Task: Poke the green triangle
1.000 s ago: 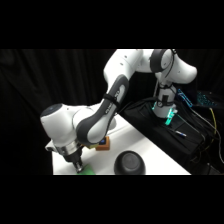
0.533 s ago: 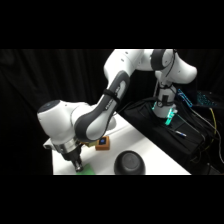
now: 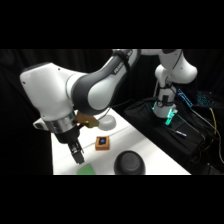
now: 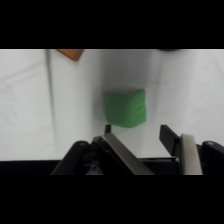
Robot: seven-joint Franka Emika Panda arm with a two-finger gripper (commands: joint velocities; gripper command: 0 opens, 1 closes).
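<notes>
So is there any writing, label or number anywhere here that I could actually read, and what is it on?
None can be read.
Orange block: its dark blue top shows a pale mark, too blurred to read.
Green triangle: plain, no marking.
Robot arm: no legible lettering on its white shell.
Dark equipment by the arm's base: only a green glow, no readable text.

the arm [image 3: 95, 90] has bulky, rounded white shells with dark grey bands at the joints. a ribbed grey ring sits under the wrist housing. the gripper [image 3: 77, 154] is black; one finger [image 4: 190, 152] seems to carry a pale pad.
</notes>
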